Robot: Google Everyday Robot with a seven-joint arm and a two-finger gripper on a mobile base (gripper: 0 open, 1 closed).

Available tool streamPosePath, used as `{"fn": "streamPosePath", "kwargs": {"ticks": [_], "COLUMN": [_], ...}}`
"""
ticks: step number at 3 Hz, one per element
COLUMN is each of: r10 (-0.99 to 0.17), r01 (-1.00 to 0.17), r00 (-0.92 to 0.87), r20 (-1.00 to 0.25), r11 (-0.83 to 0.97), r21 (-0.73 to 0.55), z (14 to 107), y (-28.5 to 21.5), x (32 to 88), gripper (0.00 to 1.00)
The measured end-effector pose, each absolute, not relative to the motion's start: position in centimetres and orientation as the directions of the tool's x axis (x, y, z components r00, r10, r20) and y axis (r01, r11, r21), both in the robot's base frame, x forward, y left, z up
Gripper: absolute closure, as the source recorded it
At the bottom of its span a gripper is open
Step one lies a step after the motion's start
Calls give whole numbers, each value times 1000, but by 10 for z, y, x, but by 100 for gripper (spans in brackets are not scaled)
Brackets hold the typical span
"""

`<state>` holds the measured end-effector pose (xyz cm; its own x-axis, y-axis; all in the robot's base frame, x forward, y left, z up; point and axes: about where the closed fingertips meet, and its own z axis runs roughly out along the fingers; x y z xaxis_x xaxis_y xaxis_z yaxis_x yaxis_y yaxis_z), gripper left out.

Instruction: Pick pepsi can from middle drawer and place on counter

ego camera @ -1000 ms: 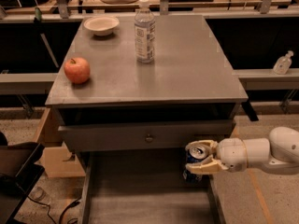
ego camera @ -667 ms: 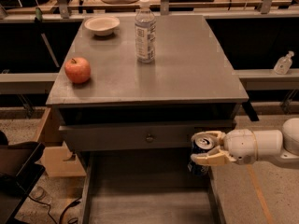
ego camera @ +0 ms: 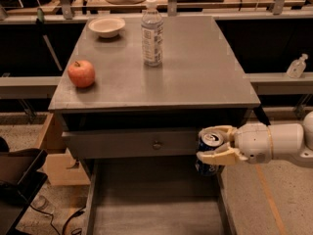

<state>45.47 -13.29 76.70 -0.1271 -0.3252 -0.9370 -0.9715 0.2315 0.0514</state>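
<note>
Apple (ego camera: 81, 73) sits at left edge of the counter (ego camera: 205, 77), bowl (ego camera: 106, 26) at far-left corner, clear water bottle (ego camera: 152, 33) approx. in the middle toward the back. Right half of the counter has nothing on it.

Below, the closed drawer front (ego camera: 127, 143) w/ round knob (ego camera: 156, 144), and under it the middle drawer (ego camera: 156, 209) pulled out; its grey floor shows no objects.

Pepsi can (ego camera: 211, 140) is not in the drawer now: it hangs over the drawer's right side, just beside the right end of the drawer front and lower than the counter top. It stands upright, long axis vertical, silver top w/ tab facing up.

Gripper (ego camera: 207, 144) comes in from the right, arm (ego camera: 279, 141) approx. horizontal, and is clamped on the can, one finger on the far side, one on the near side.

Relation that matters: the counter is above and to the left of the can, and its front-right corner overhangs close by. In my judgement the can must go up first, past the edge, and only then left/back onto the free right part.
</note>
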Motion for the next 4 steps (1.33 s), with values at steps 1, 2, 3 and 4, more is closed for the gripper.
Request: {"fn": "streamPosePath", "kwargs": {"ticks": [1, 2, 3, 4], "r10": [-360, -385, -387, -398], "r01": [-961, -947, -937, -939], "r00": [-96, -70, -42, -17], "r20": [-928, -920, -921, -917], "r11": [278, 316, 336, 322], "r21": [-8, -60, -98, -123], "z": [832, 895, 951, 972], "y": [-121, -110, -98, -87], "x": [457, 473, 516, 557], "gripper": [100, 100, 100, 100]}}
